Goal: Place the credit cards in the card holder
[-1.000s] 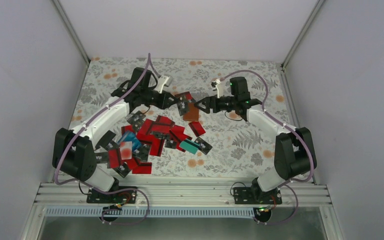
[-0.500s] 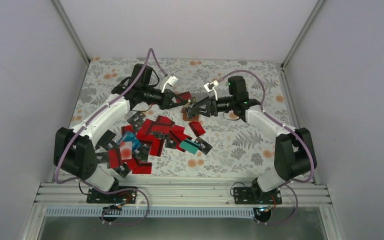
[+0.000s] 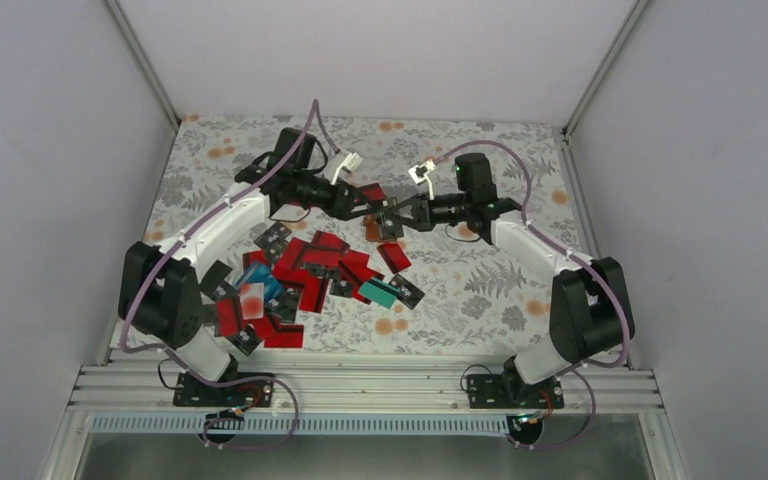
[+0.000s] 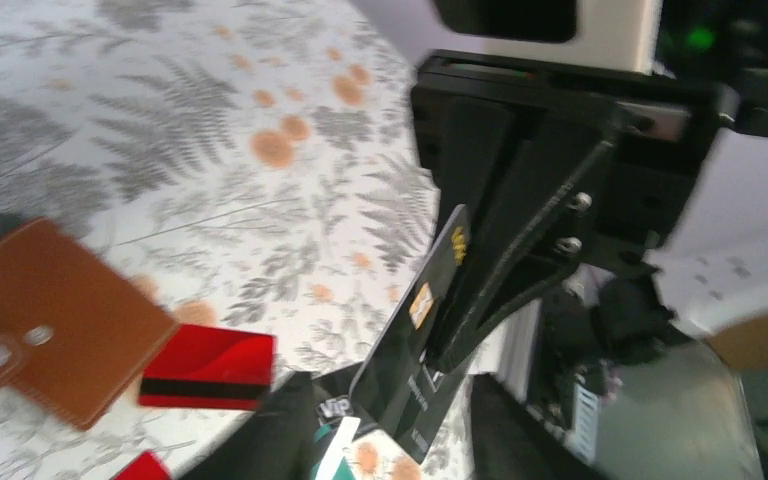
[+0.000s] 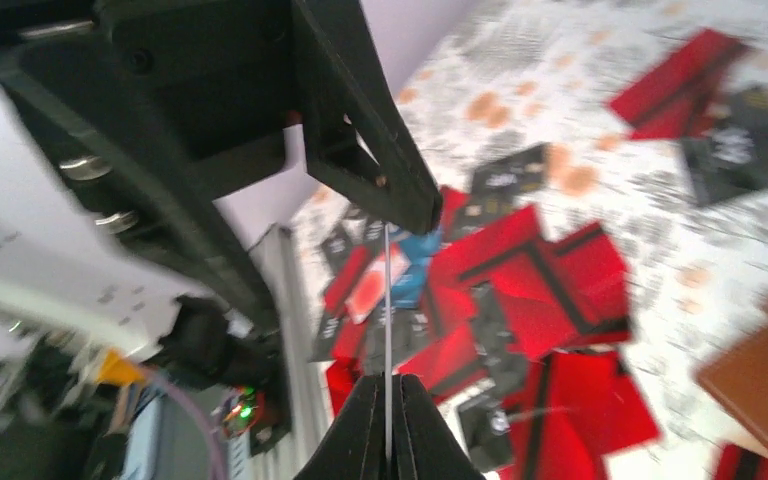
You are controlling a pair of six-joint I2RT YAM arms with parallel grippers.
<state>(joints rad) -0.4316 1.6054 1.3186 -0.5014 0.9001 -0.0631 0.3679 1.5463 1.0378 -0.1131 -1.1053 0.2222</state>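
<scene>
Top camera looks down from above and behind over the whole table (image 3: 480, 290) — the 2 wrist cameras sit close in, facing each other, both catching the same black card (image 4: 408, 345).

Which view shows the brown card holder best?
Left wrist: the card holder lies nearly whole, two snap studs visible. Right wrist catches only a blurred brown corner; top external shows a small, partly hidden brown patch.
</scene>
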